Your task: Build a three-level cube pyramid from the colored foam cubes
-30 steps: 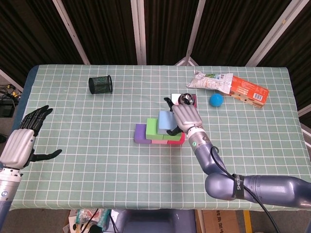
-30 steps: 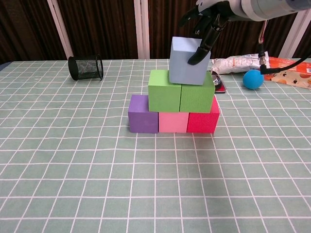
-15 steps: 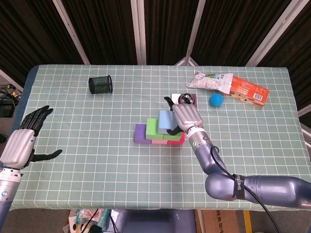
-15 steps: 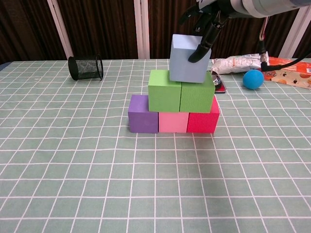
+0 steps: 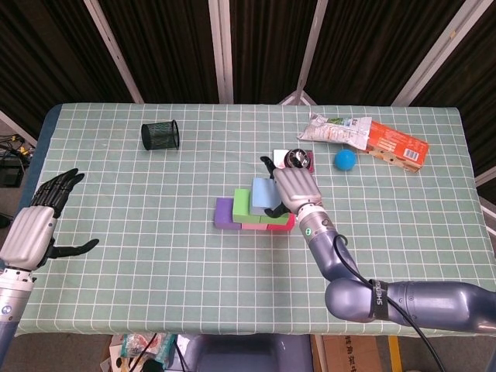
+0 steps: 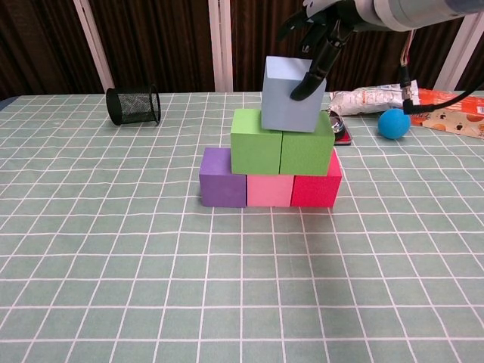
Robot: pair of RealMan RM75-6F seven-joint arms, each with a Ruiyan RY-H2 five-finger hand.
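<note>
Three levels of matte foam cubes up!
My right hand (image 6: 324, 30) grips the pale blue cube (image 6: 291, 94); my left hand (image 5: 37, 225) is spread, holding nothing.

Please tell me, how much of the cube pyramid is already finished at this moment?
Done: the base row of purple cube, pink cube and red cube, with two green cubes on top. In hand: the right robot hand holds the light blue cube on the greens. Left: releasing it squarely.
</note>
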